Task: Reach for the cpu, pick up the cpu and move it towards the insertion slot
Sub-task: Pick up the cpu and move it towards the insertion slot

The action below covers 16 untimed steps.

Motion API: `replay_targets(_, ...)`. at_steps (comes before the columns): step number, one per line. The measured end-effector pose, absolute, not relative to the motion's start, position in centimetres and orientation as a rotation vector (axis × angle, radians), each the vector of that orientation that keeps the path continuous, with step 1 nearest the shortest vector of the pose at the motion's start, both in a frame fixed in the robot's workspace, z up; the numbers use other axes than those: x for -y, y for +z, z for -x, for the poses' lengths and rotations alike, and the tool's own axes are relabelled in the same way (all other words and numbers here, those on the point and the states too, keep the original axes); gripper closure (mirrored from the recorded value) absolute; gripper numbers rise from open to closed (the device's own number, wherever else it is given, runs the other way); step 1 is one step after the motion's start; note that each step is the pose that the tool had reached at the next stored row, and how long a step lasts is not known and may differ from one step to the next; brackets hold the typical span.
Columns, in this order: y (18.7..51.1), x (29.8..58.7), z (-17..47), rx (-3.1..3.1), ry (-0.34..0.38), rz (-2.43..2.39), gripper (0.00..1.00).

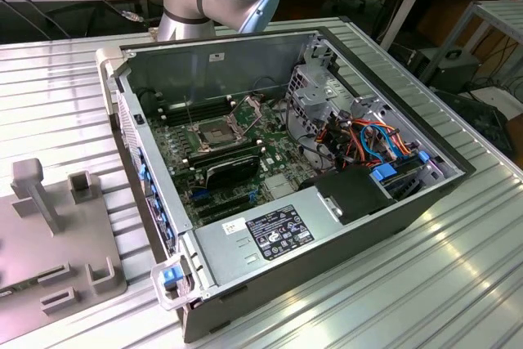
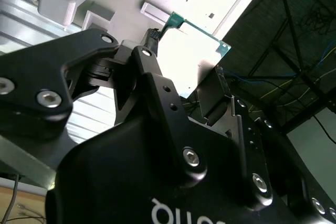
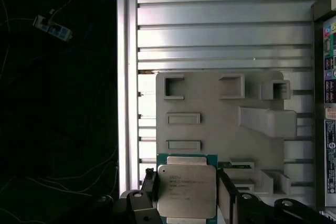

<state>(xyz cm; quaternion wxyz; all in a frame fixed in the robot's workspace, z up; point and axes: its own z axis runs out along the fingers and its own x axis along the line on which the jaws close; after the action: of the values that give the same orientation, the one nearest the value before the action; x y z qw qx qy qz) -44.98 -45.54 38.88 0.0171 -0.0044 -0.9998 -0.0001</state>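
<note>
1. The cpu [image 3: 187, 188] runs off the frame's lower edge in the first wrist view.
2. In the second wrist view, black jaw links cover much of the cpu [image 2: 197, 59], its face washed out.
3. The grey fixture [image 1: 49, 243] is cut by the exterior view's left edge.

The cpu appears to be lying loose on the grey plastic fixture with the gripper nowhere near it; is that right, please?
Not quite: the gripper is shut on the cpu, one finger at each side, holding it above the grey plastic fixture, as the first wrist view shows.
</note>
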Motion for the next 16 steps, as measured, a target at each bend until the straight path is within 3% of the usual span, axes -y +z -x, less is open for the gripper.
replay_targets(16,41.3,45.5,45.0,3.107,0.001,0.014,0.45)
